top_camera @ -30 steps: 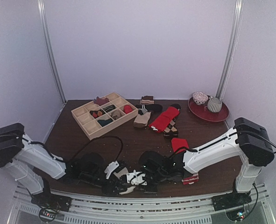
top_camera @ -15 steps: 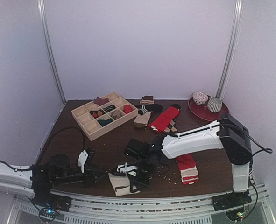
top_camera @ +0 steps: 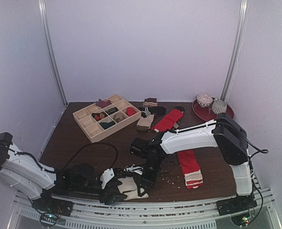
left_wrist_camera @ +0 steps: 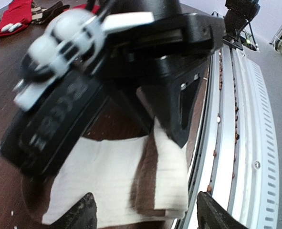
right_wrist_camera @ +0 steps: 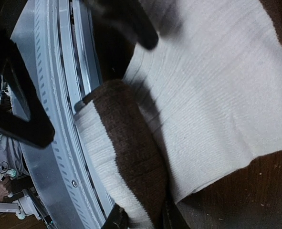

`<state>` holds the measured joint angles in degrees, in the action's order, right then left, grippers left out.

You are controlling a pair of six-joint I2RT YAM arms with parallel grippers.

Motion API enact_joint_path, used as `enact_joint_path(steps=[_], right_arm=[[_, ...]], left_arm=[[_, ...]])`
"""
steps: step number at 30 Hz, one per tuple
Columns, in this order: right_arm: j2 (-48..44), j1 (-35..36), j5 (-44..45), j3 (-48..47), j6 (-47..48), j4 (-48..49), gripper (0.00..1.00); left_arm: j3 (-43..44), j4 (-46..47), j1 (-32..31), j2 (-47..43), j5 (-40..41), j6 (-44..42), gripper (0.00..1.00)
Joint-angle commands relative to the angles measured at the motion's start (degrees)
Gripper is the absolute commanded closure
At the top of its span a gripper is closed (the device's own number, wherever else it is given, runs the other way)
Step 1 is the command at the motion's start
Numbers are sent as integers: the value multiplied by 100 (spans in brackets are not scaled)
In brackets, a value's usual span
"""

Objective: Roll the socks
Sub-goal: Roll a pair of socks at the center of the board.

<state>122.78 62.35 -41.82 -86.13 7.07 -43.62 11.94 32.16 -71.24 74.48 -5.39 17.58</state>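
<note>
Cream sock (top_camera: 127, 185) has left tool (top_camera: 111, 193) back alongside.

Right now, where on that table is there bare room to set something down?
Bare wood: left, between the wooden tray and the left arm, and right of the red striped-end sock. Crowded: around the cream sock and the back sock pile.

- The left arm (top_camera: 28, 168) is lying low at the front, reaching rightward toward the middle.
- The left gripper (top_camera: 111, 190) is sitting low, facing the other gripper, with its fingers (left_wrist_camera: 85, 213) standing wide apart.
- The right arm (top_camera: 193, 137) is stretching leftward, bending down steeply at the wrist.
- The right gripper (right_wrist_camera: 141, 220) is pointing downward, with its fingers pinching the folded cuff of the cream sock (right_wrist_camera: 212, 86).
</note>
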Motion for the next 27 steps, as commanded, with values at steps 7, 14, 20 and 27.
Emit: enact_joint_path(steps=[7, 14, 20, 27], right_arm=[[416, -49, 444, 227, -81, -557, 83], [447, -112, 302, 243, -170, -464, 83], [466, -110, 233, 250, -263, -368, 83], [496, -109, 240, 253, -270, -355, 83]], left_arm=[[720, 434, -161, 855, -343, -426, 29], [580, 300, -247, 968, -246, -240, 34], [666, 342, -284, 1289, -304, -173, 43], [625, 443, -308, 1382, -274, -71, 60]])
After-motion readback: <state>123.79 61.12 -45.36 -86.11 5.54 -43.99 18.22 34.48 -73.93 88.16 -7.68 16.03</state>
